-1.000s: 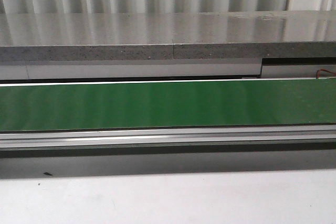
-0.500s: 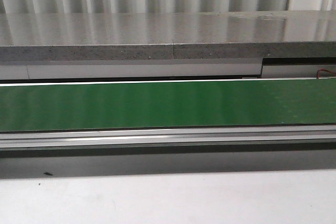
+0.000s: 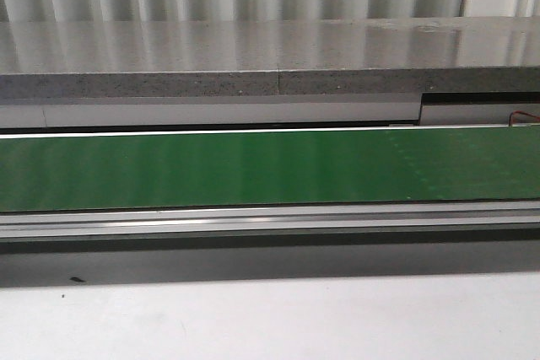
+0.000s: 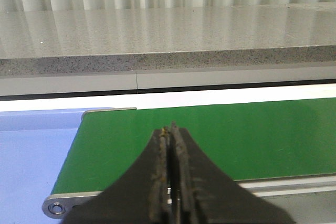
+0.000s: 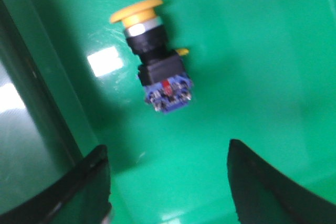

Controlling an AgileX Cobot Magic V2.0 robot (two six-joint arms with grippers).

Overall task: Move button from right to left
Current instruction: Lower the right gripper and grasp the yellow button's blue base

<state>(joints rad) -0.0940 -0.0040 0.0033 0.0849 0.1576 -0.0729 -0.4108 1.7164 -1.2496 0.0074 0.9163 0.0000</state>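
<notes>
Belt seam is being carried leftward

On the green conveyor belt (image 3: 253, 170), a faint seam (image 3: 403, 166) is being seen further left than half a second earlier.

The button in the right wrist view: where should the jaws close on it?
Grip the button across its black collar and blocky body, coming straight down. It lies on its side on the green surface; the flared yellow cap offers no parallel faces. The right gripper is open and wide enough.

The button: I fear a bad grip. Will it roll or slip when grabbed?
The button lies on its side; its round yellow cap could let it pivot. The blocky blue base probably stops free rolling. The glossy green surface may let it slide if nudged.
</notes>
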